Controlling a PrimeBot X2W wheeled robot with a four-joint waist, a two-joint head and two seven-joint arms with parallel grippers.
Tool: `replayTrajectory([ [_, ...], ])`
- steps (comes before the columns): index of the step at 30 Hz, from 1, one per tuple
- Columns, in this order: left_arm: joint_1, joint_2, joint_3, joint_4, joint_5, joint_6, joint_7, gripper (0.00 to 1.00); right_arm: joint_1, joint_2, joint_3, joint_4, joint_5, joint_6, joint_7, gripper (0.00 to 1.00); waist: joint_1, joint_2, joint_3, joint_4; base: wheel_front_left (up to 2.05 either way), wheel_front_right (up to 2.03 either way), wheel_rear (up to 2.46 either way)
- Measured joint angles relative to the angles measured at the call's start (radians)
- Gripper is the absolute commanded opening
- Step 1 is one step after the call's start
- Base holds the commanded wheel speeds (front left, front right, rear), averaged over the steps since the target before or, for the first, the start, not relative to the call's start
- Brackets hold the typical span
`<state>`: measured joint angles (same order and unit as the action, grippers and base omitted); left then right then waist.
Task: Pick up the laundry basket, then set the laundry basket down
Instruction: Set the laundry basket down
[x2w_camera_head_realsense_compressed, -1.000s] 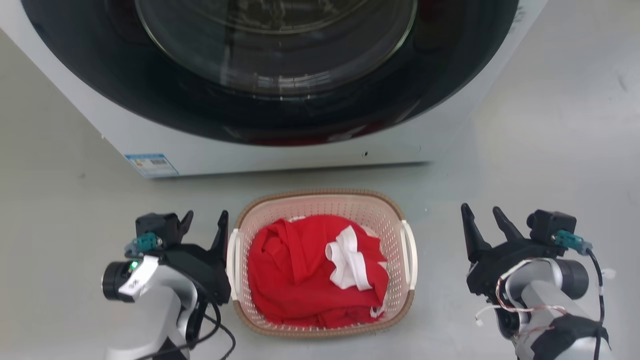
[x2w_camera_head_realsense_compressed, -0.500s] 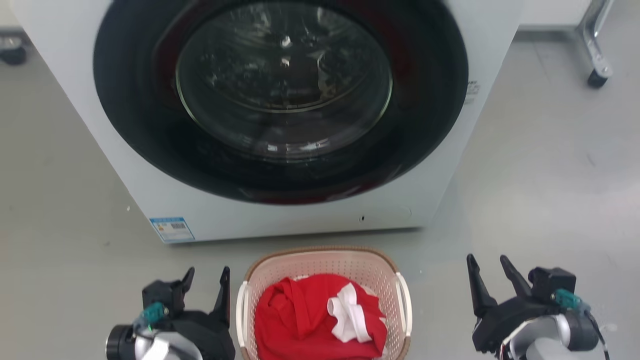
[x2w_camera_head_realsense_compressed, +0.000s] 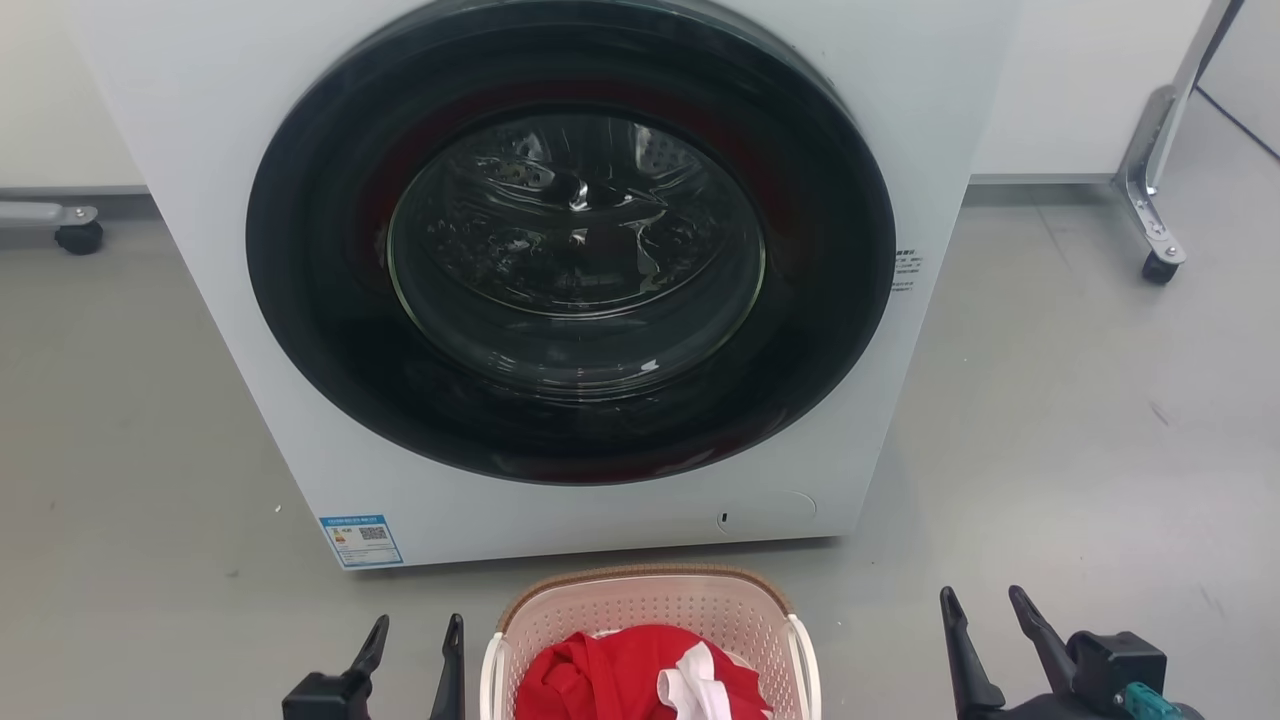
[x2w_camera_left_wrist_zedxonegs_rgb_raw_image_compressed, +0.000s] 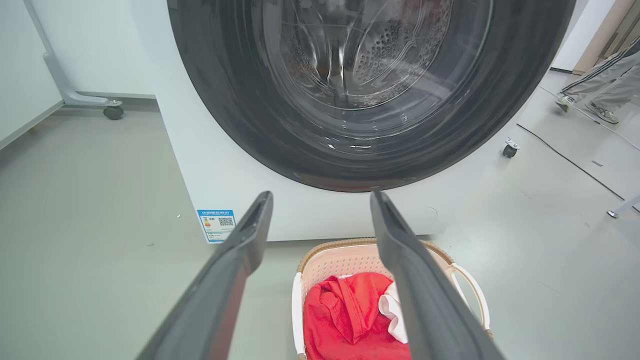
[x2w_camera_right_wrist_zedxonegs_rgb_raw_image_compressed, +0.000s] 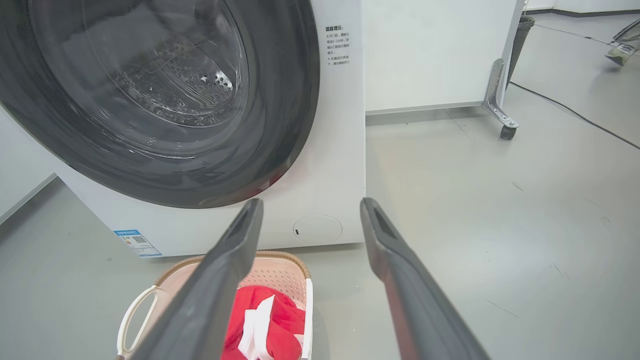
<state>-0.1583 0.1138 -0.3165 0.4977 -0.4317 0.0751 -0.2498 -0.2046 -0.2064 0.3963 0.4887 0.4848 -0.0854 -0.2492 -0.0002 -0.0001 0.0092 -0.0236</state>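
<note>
The laundry basket (x2w_camera_head_realsense_compressed: 650, 606) stands on the floor just in front of the washer, cream and perforated with a brown rim, at the bottom edge of the head view. Red and white clothes (x2w_camera_head_realsense_compressed: 620, 682) lie in it. My left gripper (x2w_camera_head_realsense_compressed: 418, 640) is open just left of the basket's white left handle, holding nothing. My right gripper (x2w_camera_head_realsense_compressed: 985, 620) is open well to the right of the basket, apart from it. The left wrist view shows the left gripper (x2w_camera_left_wrist_zedxonegs_rgb_raw_image_compressed: 320, 200) to the left of the basket (x2w_camera_left_wrist_zedxonegs_rgb_raw_image_compressed: 340, 260). In the right wrist view the right gripper (x2w_camera_right_wrist_zedxonegs_rgb_raw_image_compressed: 311, 204) has the basket (x2w_camera_right_wrist_zedxonegs_rgb_raw_image_compressed: 280, 274) at its lower left.
A white front-loading washer (x2w_camera_head_realsense_compressed: 560, 300) with its dark round door shut stands close behind the basket. Wheeled frame legs sit at the far right (x2w_camera_head_realsense_compressed: 1155, 230) and far left (x2w_camera_head_realsense_compressed: 75, 235). A person's legs (x2w_camera_left_wrist_zedxonegs_rgb_raw_image_compressed: 595, 85) and a floor cable (x2w_camera_right_wrist_zedxonegs_rgb_raw_image_compressed: 575, 112) are off to the right.
The head camera has tilted up, so the washer door fills more of the picture and the basket and grippers have slid to the bottom edge. Both grippers stay open beside the basket.
</note>
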Motion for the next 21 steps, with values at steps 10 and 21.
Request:
replayTrajectory([
  [10,0.11,0.014,0.01,-0.15,0.052,0.022,0.0,1.0,0.11,-0.019,-0.043,-0.12,-0.05,-0.02,0.0,1.0,0.0002,0.0002,-0.022,0.005,0.0,0.0,0.0],
  [21,0.191,0.023,0.032,-0.252,0.081,0.032,0.0,1.0,0.19,-0.024,-0.08,-0.203,-0.096,-0.029,0.0,1.0,0.0002,0.0001,-0.031,0.011,0.0,0.0,0.0],
])
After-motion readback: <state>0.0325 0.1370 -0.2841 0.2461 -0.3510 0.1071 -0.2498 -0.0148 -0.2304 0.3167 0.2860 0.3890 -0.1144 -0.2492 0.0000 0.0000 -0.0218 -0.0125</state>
